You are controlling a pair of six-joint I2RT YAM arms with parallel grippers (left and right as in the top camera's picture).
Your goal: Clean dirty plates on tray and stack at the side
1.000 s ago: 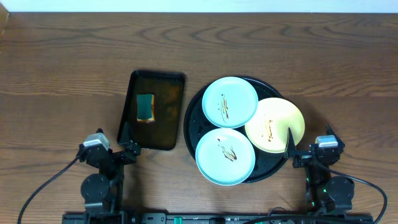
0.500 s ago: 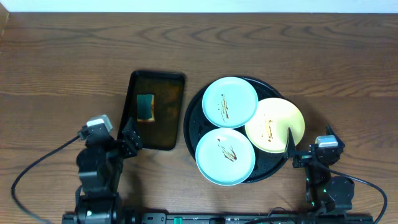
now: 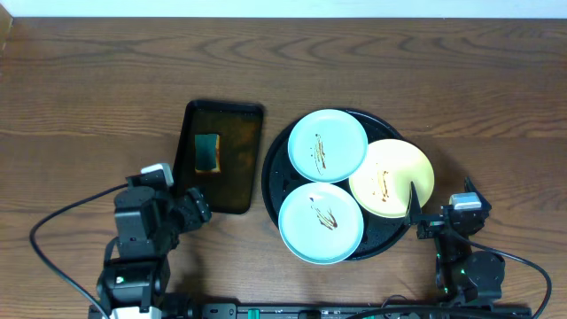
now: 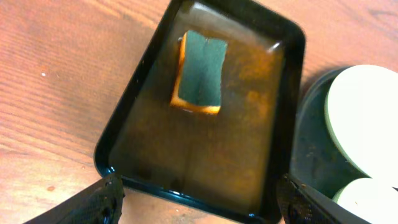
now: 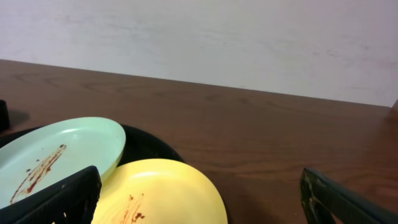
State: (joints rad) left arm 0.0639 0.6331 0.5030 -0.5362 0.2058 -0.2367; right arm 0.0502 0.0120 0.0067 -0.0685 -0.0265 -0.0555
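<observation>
Brown wood tabletop: nearest, the left gripper (image 3: 189, 206), fingers spread, hangs over the small tray's (image 3: 239, 142) near rim, probably lining up on the sponge (image 3: 207, 152). The right gripper (image 3: 438, 213), wide apart and empty, waits beside the tray (image 3: 273, 173), where three streaked plates (image 3: 321, 221) lie unwashed.

Soft, even light with faint shadows; the sponge tray (image 4: 236, 155) glints, and wrist-view edges seem slightly blurred.
</observation>
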